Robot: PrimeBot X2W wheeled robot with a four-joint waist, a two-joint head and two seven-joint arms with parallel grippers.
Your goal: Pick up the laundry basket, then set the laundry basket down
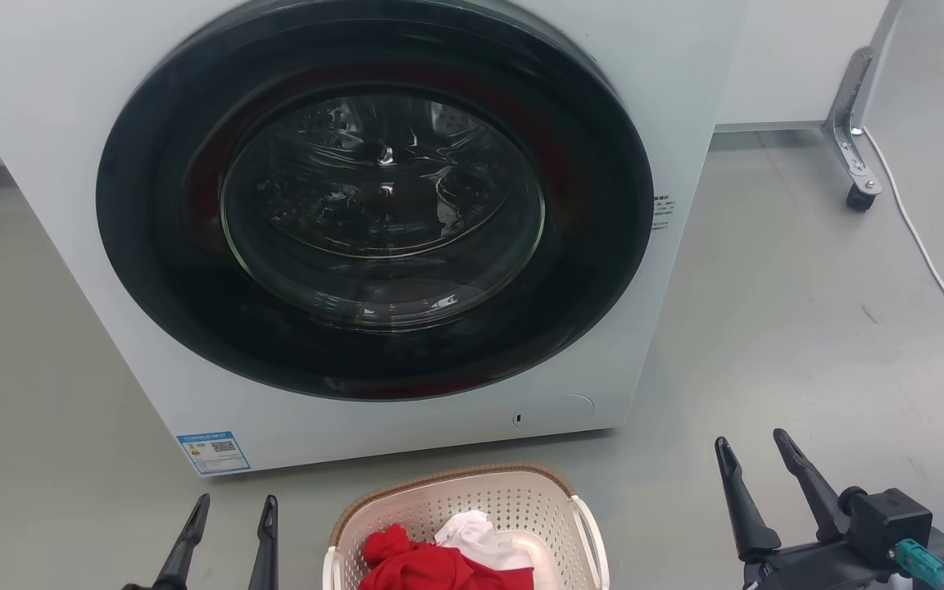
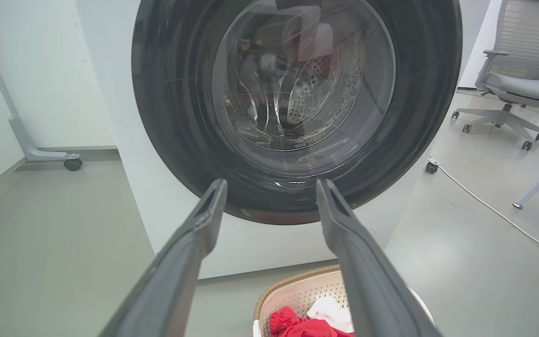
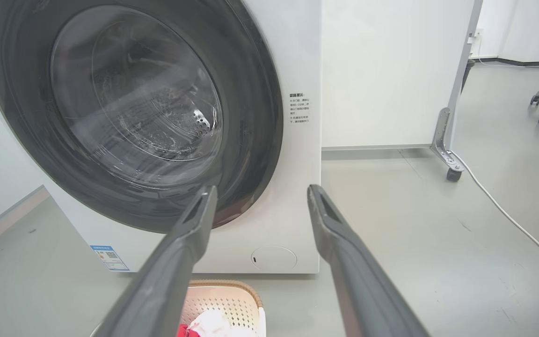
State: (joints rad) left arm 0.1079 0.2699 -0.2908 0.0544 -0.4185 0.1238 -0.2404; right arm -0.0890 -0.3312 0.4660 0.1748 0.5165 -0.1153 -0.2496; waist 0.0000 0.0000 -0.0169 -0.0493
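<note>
The laundry basket (image 1: 513, 500), cream with perforated walls, a brown rim and white handles, sits on the floor at the bottom middle of the head view, in front of the washing machine. Red and white clothes lie in it. My left gripper (image 1: 230, 504) is open to the basket's left, apart from it. To the right of the basket my right gripper (image 1: 755, 442) is open too, holding nothing. In the left wrist view the basket (image 2: 297, 292) lies low, partly behind the right finger of that gripper (image 2: 272, 185). The right wrist view has the basket (image 3: 225, 299) at the bottom, beside its gripper (image 3: 260, 189).
A white front-loading washing machine (image 1: 374, 238) with its round dark door shut stands just behind the basket. A partition foot on a caster (image 1: 857, 192) and a white cable (image 1: 931, 262) lie on the grey floor at right. An office chair (image 2: 517, 89) stands further right.
</note>
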